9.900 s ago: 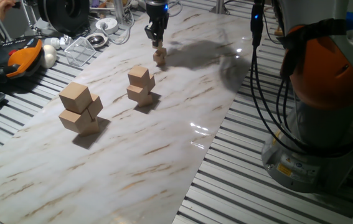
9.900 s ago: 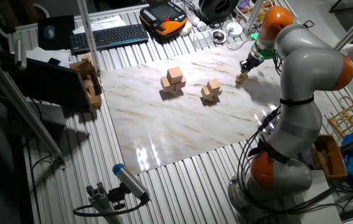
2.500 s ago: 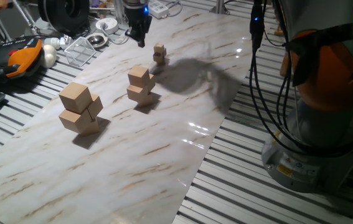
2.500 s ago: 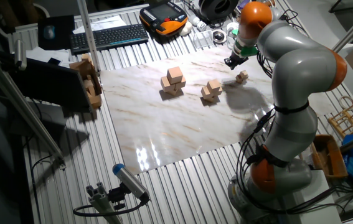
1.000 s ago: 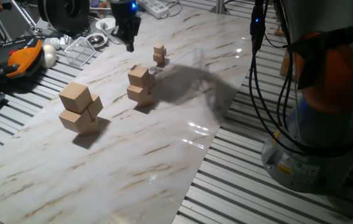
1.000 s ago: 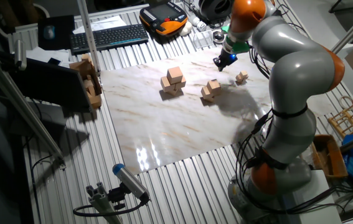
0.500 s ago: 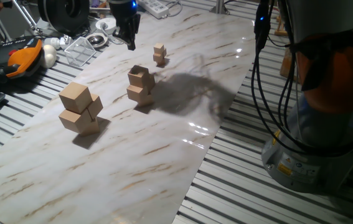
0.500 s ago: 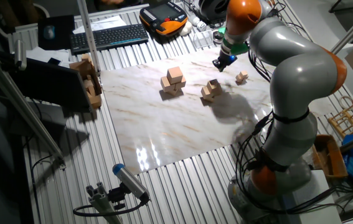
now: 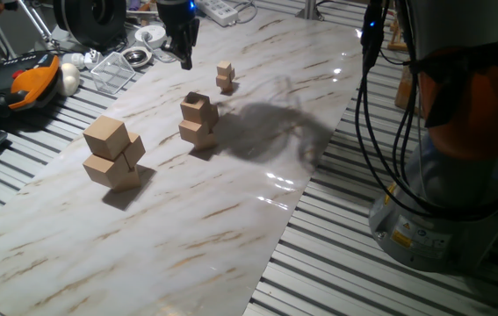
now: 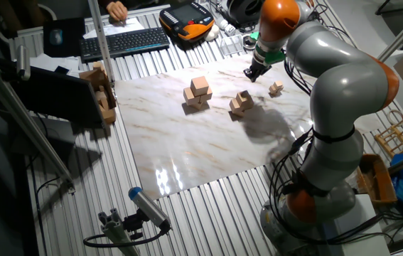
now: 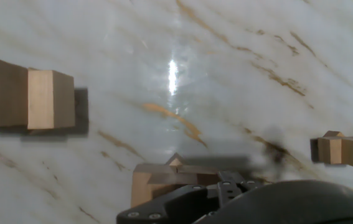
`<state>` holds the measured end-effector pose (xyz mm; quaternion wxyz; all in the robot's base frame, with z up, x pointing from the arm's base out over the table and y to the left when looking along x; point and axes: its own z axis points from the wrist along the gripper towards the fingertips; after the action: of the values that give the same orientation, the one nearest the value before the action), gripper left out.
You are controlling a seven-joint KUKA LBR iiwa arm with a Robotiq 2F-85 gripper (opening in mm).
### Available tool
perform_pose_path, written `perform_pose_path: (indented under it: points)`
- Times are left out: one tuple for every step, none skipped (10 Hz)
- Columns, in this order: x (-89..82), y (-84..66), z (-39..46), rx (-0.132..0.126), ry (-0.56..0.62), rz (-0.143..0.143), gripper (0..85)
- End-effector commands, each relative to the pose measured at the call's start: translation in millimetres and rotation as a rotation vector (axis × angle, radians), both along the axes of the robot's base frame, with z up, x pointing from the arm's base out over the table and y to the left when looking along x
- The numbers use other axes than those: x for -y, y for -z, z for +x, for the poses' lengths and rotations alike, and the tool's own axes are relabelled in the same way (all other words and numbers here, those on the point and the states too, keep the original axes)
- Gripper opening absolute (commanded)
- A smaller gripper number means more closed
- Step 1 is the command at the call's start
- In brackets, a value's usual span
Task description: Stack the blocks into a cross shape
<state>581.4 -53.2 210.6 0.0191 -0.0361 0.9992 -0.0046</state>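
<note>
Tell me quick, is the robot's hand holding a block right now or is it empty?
Gripper: nothing in it, up above the marble top, away from the tiny blocks. Open or shut cannot be told from these views.

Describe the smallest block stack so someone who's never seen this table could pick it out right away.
Start at the marble-patterned table top, where three stacks of tan wooden cubes stand in a row. The smallest block stack is at the end nearest the gripper and the cluttered far edge. Its cubes are much smaller than those of the medium stack beside it.

Light-tan blocks (image 9: 225, 75), brown-veined white marble tabletop (image 9: 231, 202)
</note>
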Motion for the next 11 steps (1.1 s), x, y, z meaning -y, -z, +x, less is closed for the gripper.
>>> perform_pose_path:
  points:
    - [2.2,-1.0,0.4,0.002,-0.007,-0.011,0.0]
    - [5.3,-2.1,1.2,0.003,-0.01,-0.011,0.0]
    - [5.9,-2.7,1.2,0.014,-0.011,-0.017,0.0]
    - [6.2,-3.4,1.0,0.019,-0.013,-0.022,0.0]
    - [6.8,-2.8,1.5,0.02,-0.013,-0.02,0.0]
    - [7.6,-2.1,1.4,0.02,-0.01,-0.016,0.0]
    - [7.7,-2.1,1.1,0.013,-0.002,-0.001,0.0]
    - [7.2,-2.0,0.7,0.01,-0.002,0.0,0.0]
    - [7.3,-2.1,0.5,0.008,-0.004,-0.003,0.0]
    - [7.8,-2.0,1.0,0.005,-0.007,-0.006,0.0]
    - [7.9,-2.3,0.9,-0.004,-0.016,-0.008,0.0]
